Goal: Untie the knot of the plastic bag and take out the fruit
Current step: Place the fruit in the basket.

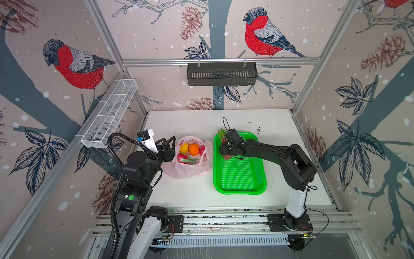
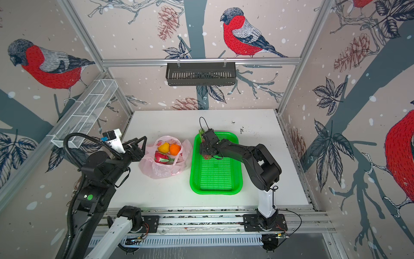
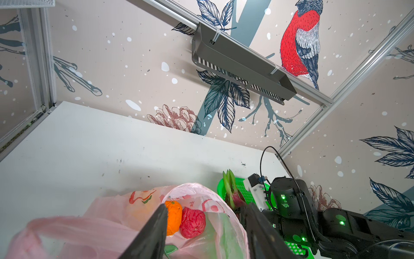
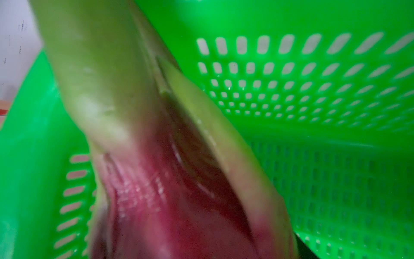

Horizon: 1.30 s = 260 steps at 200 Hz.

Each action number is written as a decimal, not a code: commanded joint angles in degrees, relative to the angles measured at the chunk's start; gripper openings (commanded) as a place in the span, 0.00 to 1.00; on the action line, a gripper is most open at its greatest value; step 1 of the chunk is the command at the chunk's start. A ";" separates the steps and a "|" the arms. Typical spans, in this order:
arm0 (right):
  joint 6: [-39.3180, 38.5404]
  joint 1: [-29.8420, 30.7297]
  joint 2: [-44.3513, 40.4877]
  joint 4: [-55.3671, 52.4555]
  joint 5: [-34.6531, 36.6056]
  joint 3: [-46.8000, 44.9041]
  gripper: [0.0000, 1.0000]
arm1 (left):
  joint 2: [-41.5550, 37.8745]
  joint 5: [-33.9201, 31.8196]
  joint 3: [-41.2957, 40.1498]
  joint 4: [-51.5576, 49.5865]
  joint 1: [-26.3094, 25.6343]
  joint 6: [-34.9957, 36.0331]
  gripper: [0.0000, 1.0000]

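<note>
Pink film, thin and crinkled: the plastic bag (image 1: pixel 187 171) sits on the table between the left gripper and the tray. Its mouth is open upward, and one loop handle (image 1: pixel 202 172) lies slack on its near side. Inside, in both top views: yellow-orange citrus (image 1: pixel 184 148), orange citrus (image 1: pixel 194 149), a bumpy red fruit (image 1: pixel 202 149) against the tray-side wall, and a dragon fruit (image 1: pixel 184 158) lying nearer the robot.

A second dragon fruit (image 4: pixel 152 179) is out of the bag, in the right gripper (image 1: pixel 225 154). It is over the far corner of the green tray (image 1: pixel 237 175) on the bag's side, green scale tips sticking up past the wrist. Right jaws are closed on that fruit, as far as the arm lets one see. Left gripper (image 1: pixel 172 147) is at the bag's outer edge, fingers (image 3: pixel 154 233) apart, with the bag mouth showing between them.

Surface: white table (image 1: pixel 190 197), dark specks toward the far right. The tray is perforated plastic.

Room: aluminium frame, wallpaper of bullfinches, pine cones and leaves. A black slotted basket (image 1: pixel 221 76) hangs on the back rail and a white wire basket (image 1: pixel 112 114) on the left rail.

Obscured:
- Right fingers lie under the wrist in the top views and outside the right wrist view, which is filled by blurred fruit and tray wall.
- Whether the left fingers touch the film: cannot tell.
- The left arm covers the bag's outer edge.
- The bag's lower part is cut off in the left wrist view.
</note>
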 commanded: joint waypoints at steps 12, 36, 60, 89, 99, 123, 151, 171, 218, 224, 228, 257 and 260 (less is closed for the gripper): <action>0.77 -0.04 0.67 -0.81 0.57 -0.03 0.77 | -0.28 -0.58 -0.07 0.71 0.11 0.43 0.56; 0.87 -0.13 0.68 -0.81 0.65 -0.11 0.85 | -0.37 -0.62 -0.16 0.70 0.11 0.37 0.56; 0.82 -0.13 0.68 -0.73 0.64 -0.25 0.91 | -0.45 -0.65 -0.33 0.79 0.11 0.25 0.56; 0.69 -0.18 0.01 -0.92 0.99 -0.25 0.98 | -0.54 -0.74 -0.67 0.88 0.11 0.23 0.56; 0.69 -0.13 -0.35 -0.99 1.29 -0.28 0.99 | -0.54 -0.74 -0.75 0.95 0.11 0.08 0.56; 0.70 -0.13 -1.38 -1.51 1.70 -0.31 1.00 | -0.73 -0.85 -1.12 1.16 0.11 -0.01 0.56; 0.86 -0.09 -3.15 -1.96 2.15 -0.62 1.00 | -0.72 -0.85 -1.46 1.31 0.11 -0.01 0.56; 1.03 0.05 -4.13 -2.04 2.15 -1.15 1.00 | -0.68 -0.83 -1.82 1.64 0.11 -0.06 0.56; 1.43 0.35 -5.96 -3.04 3.25 -2.05 0.99 | -0.55 -0.64 -1.93 1.28 0.11 0.33 0.55; 1.54 0.39 -6.44 -3.14 3.44 -2.20 1.00 | -0.54 -0.78 -1.84 0.95 0.11 0.43 0.56; 1.61 0.44 -6.71 -3.25 3.61 -2.26 1.00 | -0.55 -0.89 -1.76 0.80 0.11 0.51 0.55; 2.08 0.64 -9.18 -4.58 4.62 -2.67 1.00 | -0.29 -1.79 -1.35 -1.05 0.20 0.93 0.55; 2.09 0.66 -9.44 -4.85 4.79 -2.53 1.00 | -0.20 -1.87 -1.31 -1.30 0.20 0.99 0.56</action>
